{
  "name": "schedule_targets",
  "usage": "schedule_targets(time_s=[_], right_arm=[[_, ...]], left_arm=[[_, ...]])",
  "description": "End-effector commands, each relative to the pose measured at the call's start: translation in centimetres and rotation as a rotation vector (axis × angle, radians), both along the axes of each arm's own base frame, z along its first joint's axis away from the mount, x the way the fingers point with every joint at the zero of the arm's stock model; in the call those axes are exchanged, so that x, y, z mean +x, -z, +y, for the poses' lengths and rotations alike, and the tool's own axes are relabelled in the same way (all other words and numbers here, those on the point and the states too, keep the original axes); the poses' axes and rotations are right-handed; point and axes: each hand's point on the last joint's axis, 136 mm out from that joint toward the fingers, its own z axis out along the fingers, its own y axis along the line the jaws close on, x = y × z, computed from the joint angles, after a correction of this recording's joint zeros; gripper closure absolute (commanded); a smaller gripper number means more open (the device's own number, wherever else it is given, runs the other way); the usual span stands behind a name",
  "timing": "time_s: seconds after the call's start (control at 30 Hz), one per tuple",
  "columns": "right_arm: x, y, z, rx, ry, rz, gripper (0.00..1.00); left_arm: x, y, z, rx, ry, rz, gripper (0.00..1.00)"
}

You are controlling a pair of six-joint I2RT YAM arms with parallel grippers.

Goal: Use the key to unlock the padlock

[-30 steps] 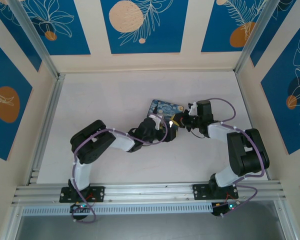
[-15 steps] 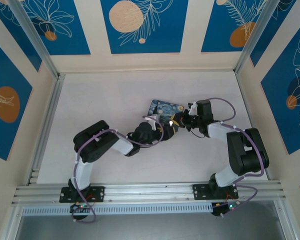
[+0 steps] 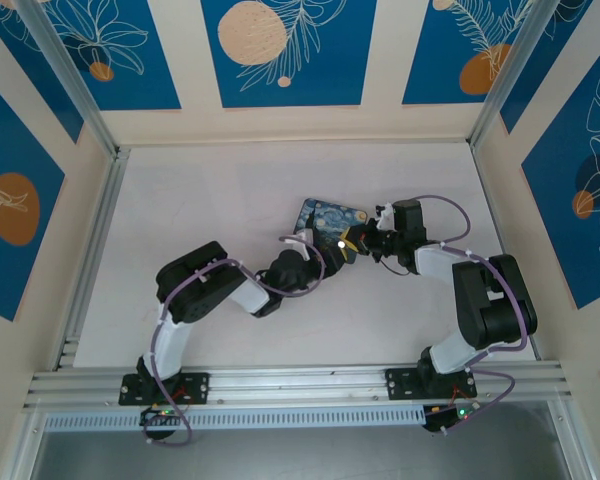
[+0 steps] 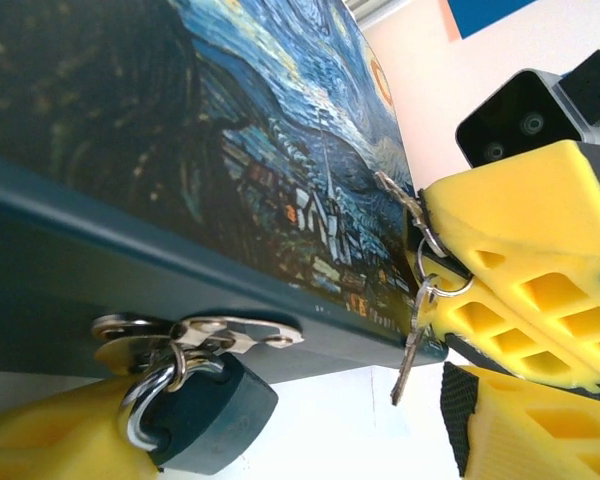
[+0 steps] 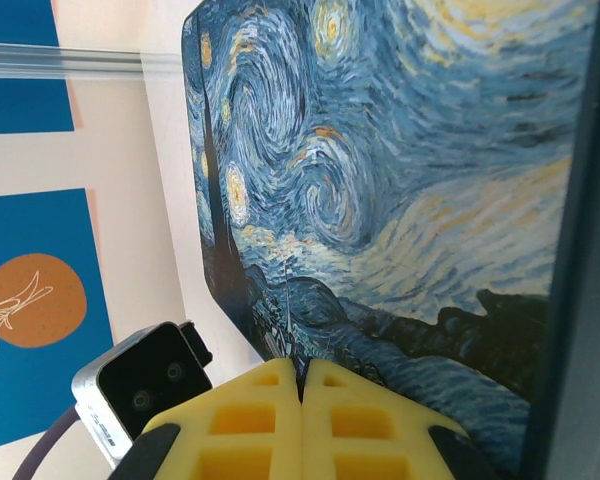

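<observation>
Near the table's centre, left gripper (image 3: 322, 256) jaws, apart but narrower than a second ago, flank the padlock (image 4: 205, 405) on its starry-night case (image 3: 330, 218) — closing around it. Right gripper (image 5: 302, 385) stays clamped on the key (image 4: 405, 205) — not yet inserted.

A robotics lab test cell: a plain white table (image 3: 230, 190) sits boxed in a frame of aluminium extrusion, with posts (image 3: 72, 78) rising at the upper left and upper right of the top view and a slotted rail (image 3: 300, 378) along the bottom. Two black, cabled robot arms (image 3: 192, 288) are bolted to that rail. Printed backdrop panels (image 3: 280, 50), blue with orange discs and white leaf outlines, wall off the sides and back
</observation>
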Motion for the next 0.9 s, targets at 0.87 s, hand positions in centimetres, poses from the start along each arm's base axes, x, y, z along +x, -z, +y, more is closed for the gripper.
schedule_targets(time_s=[0.87], right_arm=[[-0.5, 2.0, -0.4, -0.037, 0.002, 0.060, 1.00]], left_arm=[[-0.7, 4.5, 1.7, 0.045, -0.076, 0.093, 0.65]])
